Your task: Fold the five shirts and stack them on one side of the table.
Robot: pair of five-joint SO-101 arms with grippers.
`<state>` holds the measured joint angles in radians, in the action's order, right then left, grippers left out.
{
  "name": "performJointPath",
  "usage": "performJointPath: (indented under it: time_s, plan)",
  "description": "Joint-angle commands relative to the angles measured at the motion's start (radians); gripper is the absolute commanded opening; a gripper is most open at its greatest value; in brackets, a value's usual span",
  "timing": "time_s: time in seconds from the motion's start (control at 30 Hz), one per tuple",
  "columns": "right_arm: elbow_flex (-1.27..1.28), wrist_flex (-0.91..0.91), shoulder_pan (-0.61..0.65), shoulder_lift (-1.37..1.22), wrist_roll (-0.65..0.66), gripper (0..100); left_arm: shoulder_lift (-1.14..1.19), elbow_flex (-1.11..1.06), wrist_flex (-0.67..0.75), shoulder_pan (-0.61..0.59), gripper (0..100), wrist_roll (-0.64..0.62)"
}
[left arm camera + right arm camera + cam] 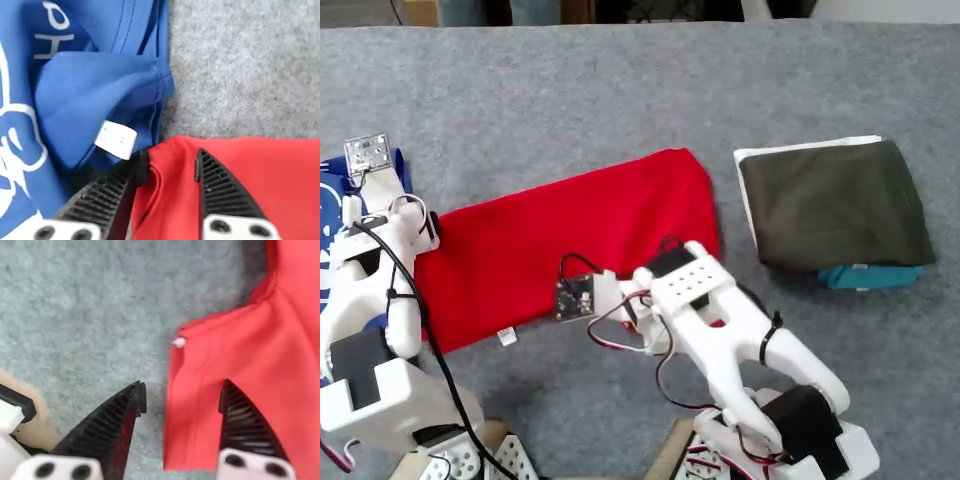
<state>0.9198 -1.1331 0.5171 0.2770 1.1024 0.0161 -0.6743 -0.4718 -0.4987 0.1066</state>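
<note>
Three stacked shirts (835,205), one red shirt (570,240)

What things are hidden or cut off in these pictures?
High view: blue printed cloth shirt, cut off by the edge and covered by the left arm.
High view: shirts under the folded dark olive shirt; only white and teal edges show.
Right wrist view: red cloth shirt, cut by the edge.

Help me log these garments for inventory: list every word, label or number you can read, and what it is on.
No text reads whole here.
White lettering on the blue shirt: partial letters cut off at the edge, no full word.
White label on the blue shirt: print blurred.
White tag on the red shirt: too small to read.
</note>
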Motion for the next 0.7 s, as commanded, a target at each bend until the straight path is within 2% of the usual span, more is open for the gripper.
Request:
performJointPath:
  time_s: [0.0, 0.2, 0.37, 0.57, 0.67]
  plan:
    - [0.036, 0.058, 0.009, 0.035, -0.012, 24.7, -0.006, 0.047, 0.014, -0.005, 18, -0.008]
    - [0.067, 0.184, -0.025, -0.071, -0.017, 24.5, -0.006, 0.042, 0.014, -0.007, 18, -0.008]
    - [0.024, 0.204, -0.057, -0.203, -0.017, 24.3, -0.006, 0.041, 0.014, -0.007, 18, -0.008]
    - [-0.004, 0.226, -0.057, -0.231, -0.014, 24.1, -0.008, 0.039, 0.014, -0.010, 18, -0.008]
    - [0.001, 0.265, -0.057, -0.232, -0.014, 16.2, -0.006, 0.041, 0.014, -0.012, 18, -0.008]
